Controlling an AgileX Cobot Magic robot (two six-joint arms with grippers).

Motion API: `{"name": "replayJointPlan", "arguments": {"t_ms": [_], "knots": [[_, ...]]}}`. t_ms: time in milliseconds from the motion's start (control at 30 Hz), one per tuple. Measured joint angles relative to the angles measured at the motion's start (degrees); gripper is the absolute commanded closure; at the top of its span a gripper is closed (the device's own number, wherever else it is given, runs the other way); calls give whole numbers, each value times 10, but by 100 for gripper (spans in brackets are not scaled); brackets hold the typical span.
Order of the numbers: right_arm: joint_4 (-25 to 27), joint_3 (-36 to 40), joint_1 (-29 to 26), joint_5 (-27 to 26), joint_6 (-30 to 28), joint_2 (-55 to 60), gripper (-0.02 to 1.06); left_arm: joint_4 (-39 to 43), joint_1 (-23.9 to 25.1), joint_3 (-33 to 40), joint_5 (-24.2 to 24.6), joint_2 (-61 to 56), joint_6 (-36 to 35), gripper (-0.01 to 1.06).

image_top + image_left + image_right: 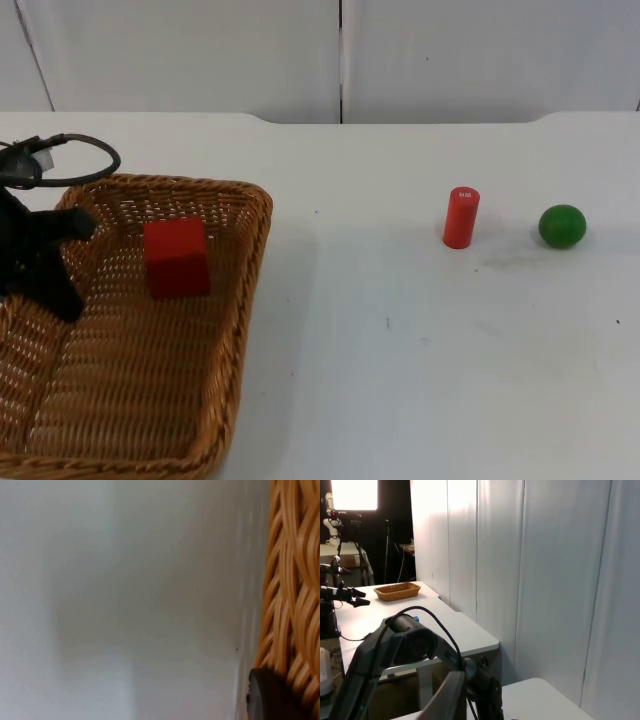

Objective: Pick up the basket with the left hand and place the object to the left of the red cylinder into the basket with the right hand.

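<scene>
A woven wicker basket [245, 290] rests on the white table at the left, and a red cube [177, 258] lies inside it near the far wall. My left gripper [70, 265] is at the basket's left side with its two fingers spread over the weave, open. In the left wrist view the wicker rim [292, 580] is close beside a black fingertip [267, 695]. The red cylinder [461, 217] stands upright at the right of the table. The right arm waits away from the table, its wrist view looking across the room.
A green ball [562, 226] sits just right of the red cylinder. White table top [380, 350] stretches between the basket and the cylinder. The grey partition wall [340, 55] closes the far edge. In the right wrist view a second basket [397, 591] lies on a distant table.
</scene>
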Motion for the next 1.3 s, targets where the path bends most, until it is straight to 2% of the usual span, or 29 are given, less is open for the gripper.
{"name": "replayJointPlan", "arguments": {"t_ms": [167, 233, 267, 400, 433, 500, 600, 767, 967, 1133, 1300], "knots": [[0, 0, 0, 0, 0, 0, 0, 0, 0, 0, 0, 0, 0, 104], [0, 0, 0, 0, 0, 0, 0, 0, 0, 0, 0, 0, 0, 94], [0, 0, 0, 0, 0, 0, 0, 0, 0, 0, 0, 0, 0, 94], [0, 0, 0, 0, 0, 0, 0, -1, 0, -1, 10, 0, -4, 52], [0, 0, 0, 0, 0, 0, 0, -6, 0, -1, 14, 0, -5, 52], [0, 0, 0, 0, 0, 0, 0, -10, 0, -3, 26, 0, -5, 30], [0, 0, 0, 0, 0, 0, 0, -12, 0, -3, 40, -3, -6, 14], [-16, 0, 0, 0, 0, 0, 0, -12, 0, -3, 62, -36, -7, 13], [-71, 1, 0, 0, 4, 0, 0, -5, 0, -3, 71, -144, -29, 13], [-113, 27, 0, 0, 39, 0, 0, -5, 0, -2, 81, -230, -39, 13], [-156, 69, 0, 0, 96, 0, 0, -4, 0, 29, 86, -344, -45, 13]]}}
